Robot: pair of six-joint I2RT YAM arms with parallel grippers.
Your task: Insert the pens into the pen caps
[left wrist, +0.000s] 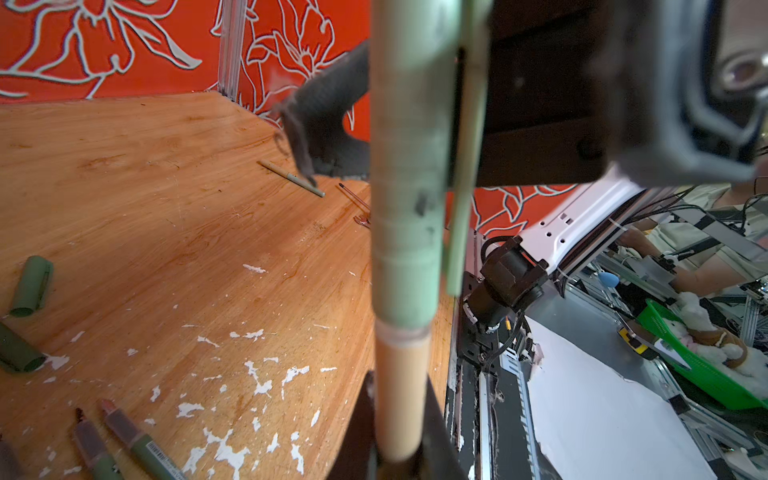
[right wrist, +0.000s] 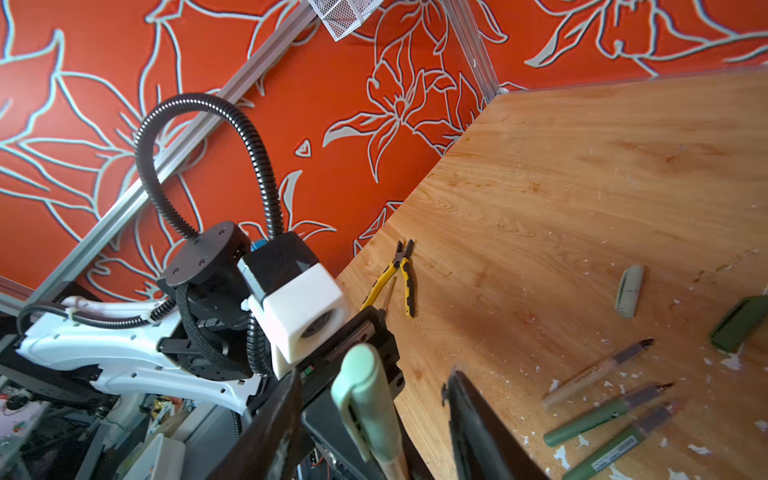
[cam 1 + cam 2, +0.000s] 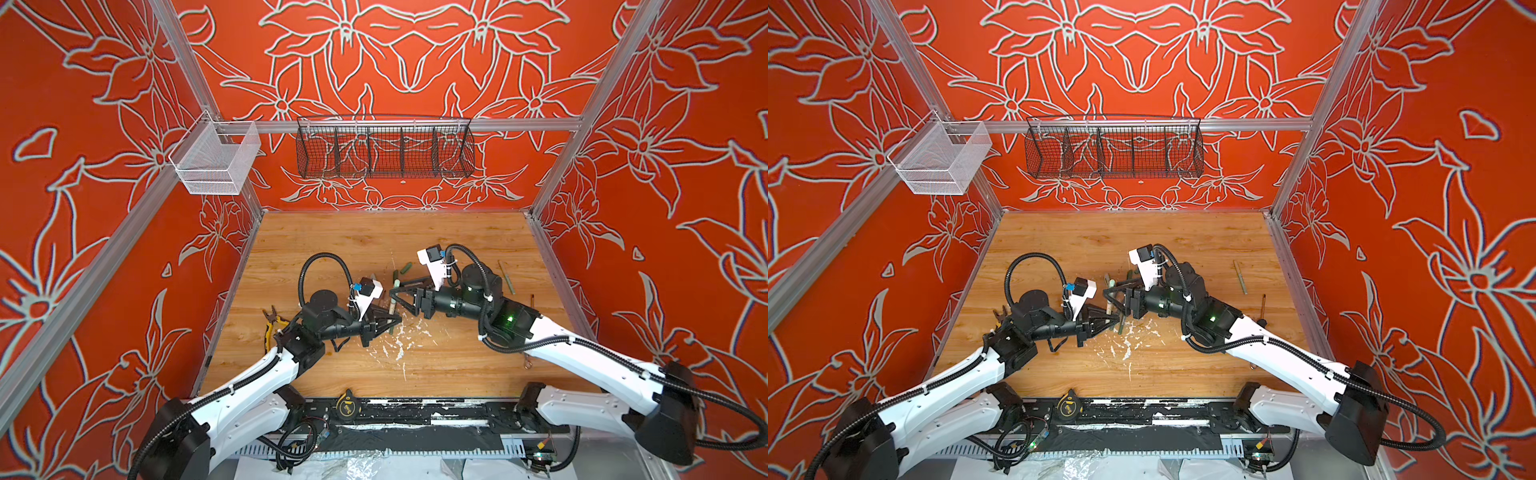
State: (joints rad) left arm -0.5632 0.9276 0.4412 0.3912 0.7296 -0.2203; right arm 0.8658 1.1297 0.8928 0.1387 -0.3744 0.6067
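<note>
My left gripper (image 3: pixel 397 320) (image 1: pixel 399 457) is shut on the tan barrel of a pen (image 1: pixel 401 395) (image 3: pixel 392 308), held above the table. A pale green pen cap (image 1: pixel 409 208) (image 2: pixel 365 399) sits on that pen's far end. My right gripper (image 3: pixel 394 291) (image 2: pixel 374 376) is open, with one finger on each side of the cap and a gap on both sides. Three more pens (image 2: pixel 598 372) (image 2: pixel 606 411) (image 2: pixel 623 440) lie uncapped on the wood. A grey-green cap (image 2: pixel 629 291) and a dark green cap (image 2: pixel 739 318) lie loose nearby. Another pen (image 3: pixel 507 276) lies far right.
Yellow-handled pliers (image 3: pixel 272 326) (image 2: pixel 399 274) lie by the left wall. A thin reddish tool (image 3: pixel 532 300) lies at the right. White paint flecks (image 3: pixel 399 340) mark the table's middle. A tape measure (image 3: pixel 345 405) sits on the front rail. A black wire basket (image 3: pixel 384 149) and a white one (image 3: pixel 216 160) hang on the walls.
</note>
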